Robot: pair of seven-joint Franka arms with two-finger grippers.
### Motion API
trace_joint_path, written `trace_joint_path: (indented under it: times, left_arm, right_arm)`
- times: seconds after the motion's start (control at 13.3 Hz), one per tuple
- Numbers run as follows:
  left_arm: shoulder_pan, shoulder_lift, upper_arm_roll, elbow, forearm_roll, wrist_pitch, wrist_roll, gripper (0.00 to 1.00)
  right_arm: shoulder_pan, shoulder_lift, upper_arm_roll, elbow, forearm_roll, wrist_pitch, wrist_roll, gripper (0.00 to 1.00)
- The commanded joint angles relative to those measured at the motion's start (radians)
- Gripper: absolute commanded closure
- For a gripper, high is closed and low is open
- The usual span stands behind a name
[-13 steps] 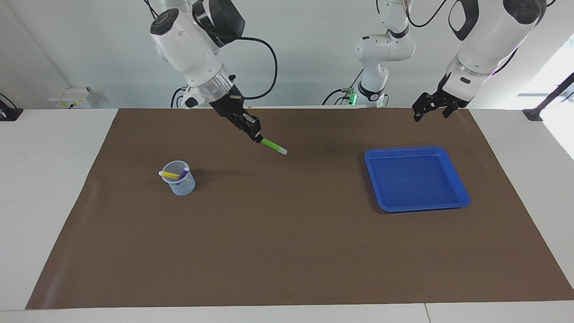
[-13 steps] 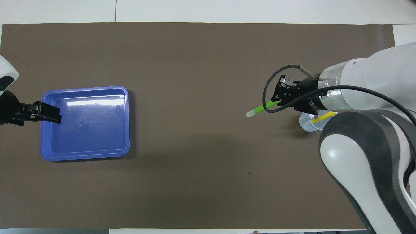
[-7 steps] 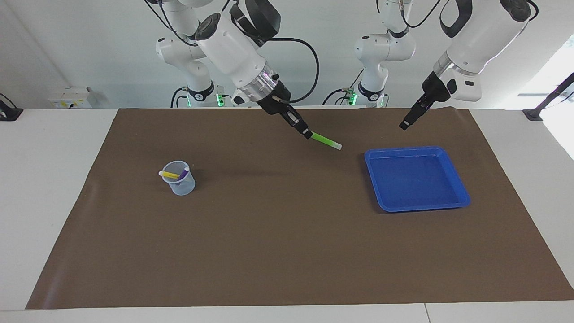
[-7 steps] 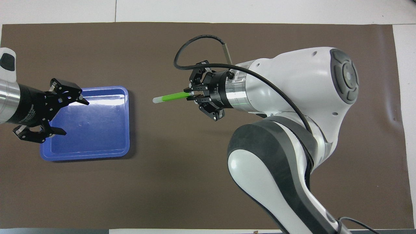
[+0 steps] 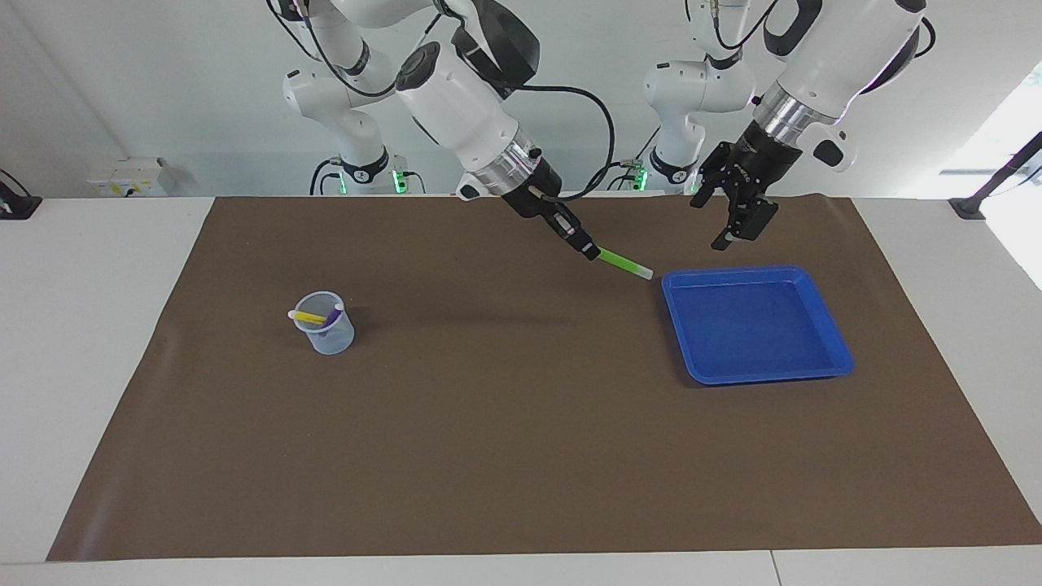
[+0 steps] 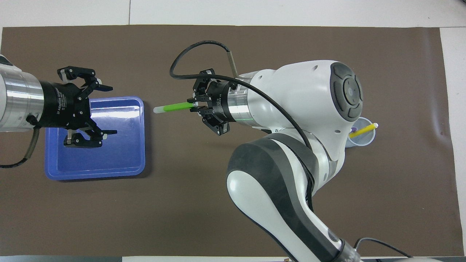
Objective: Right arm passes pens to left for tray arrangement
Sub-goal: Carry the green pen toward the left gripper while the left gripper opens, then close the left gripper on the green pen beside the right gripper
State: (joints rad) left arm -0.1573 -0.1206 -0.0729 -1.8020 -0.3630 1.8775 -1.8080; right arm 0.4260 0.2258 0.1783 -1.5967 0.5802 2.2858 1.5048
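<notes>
The right arm's black two-finger gripper point(image 5: 588, 250) is clenched on the coloured end of a thin green marker pen with a pale whitish tip point(image 5: 625, 264), holding it in the air over the brown mat point(image 5: 505, 456). The pale tip points at the shallow bright blue plastic tray with rounded corners and a raised rim point(image 5: 845, 358) and stops just short of its rim. Gripping 1 end leaves most of the barrel free, which I judge is meant to give the other hand something to take. The left arm's black two-finger gripper point(image 5: 737, 221) hangs above the tray with its jaws spread wide and nothing between them, turned toward the pen but well apart from it, so the handover is not yet made. The other 2 pens, 1 yellow point(image 5: 308, 316) and 1 purple point(image 5: 334, 314), lean in a small translucent pale-blue cup point(image 5: 330, 335) standing well apart from the tray, toward the right arm's end. The tray holds no pen.
</notes>
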Motion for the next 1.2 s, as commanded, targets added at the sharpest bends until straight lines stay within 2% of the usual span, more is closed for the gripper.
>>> trace_joint_path:
  times: [0.0, 0.15, 0.38, 0.6, 0.83, 0.98, 1.13]
  left_arm:
    - [0.001, -0.046, 0.005, -0.109, -0.126, 0.087, -0.053, 0.0]
    - [-0.008, -0.071, 0.005, -0.18, -0.183, 0.178, -0.06, 0.0]
    - [-0.019, -0.102, 0.004, -0.243, -0.206, 0.233, -0.059, 0.0]
    - [-0.069, -0.1, 0.005, -0.258, -0.208, 0.255, -0.051, 0.0]
    - [-0.08, -0.102, 0.005, -0.258, -0.205, 0.262, -0.025, 0.05]
    - [-0.09, -0.1, 0.005, -0.257, -0.205, 0.264, -0.01, 0.12]
    - [-0.087, -0.088, 0.007, -0.231, -0.203, 0.258, 0.001, 0.13]
  right_arm:
    - [0.001, 0.01, 0.027, 0.027, 0.059, -0.005, 0.023, 1.0]
    - [0.004, 0.015, 0.032, 0.044, 0.061, -0.012, 0.032, 1.0]
    - [0.004, 0.018, 0.047, 0.047, 0.058, -0.011, 0.045, 1.0]
    - [0.004, 0.03, 0.047, 0.086, 0.061, -0.018, 0.055, 1.0]
    - [0.002, 0.032, 0.047, 0.095, 0.061, -0.023, 0.06, 1.0]
    - [0.002, 0.03, 0.047, 0.098, 0.061, -0.037, 0.06, 1.0]
    - [0.002, 0.029, 0.047, 0.098, 0.059, -0.037, 0.06, 1.0]
